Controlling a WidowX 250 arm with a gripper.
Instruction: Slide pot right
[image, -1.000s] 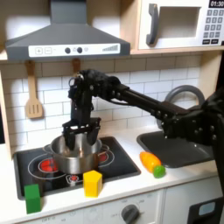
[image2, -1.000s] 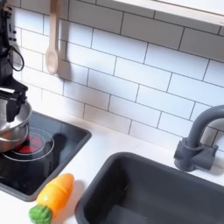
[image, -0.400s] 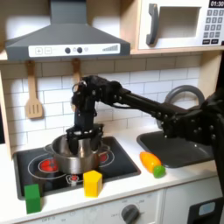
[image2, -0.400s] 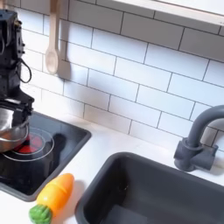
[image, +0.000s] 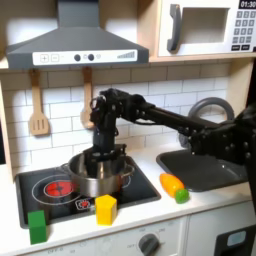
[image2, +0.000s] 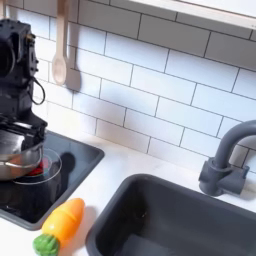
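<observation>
Gleaming round steel pot (image: 98, 175) sits beneath black fingers (image: 103, 157).

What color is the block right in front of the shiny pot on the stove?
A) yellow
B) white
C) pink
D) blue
A: in the first exterior view a yellow block stands at the front edge of the stove, just in front of the pot.
</observation>
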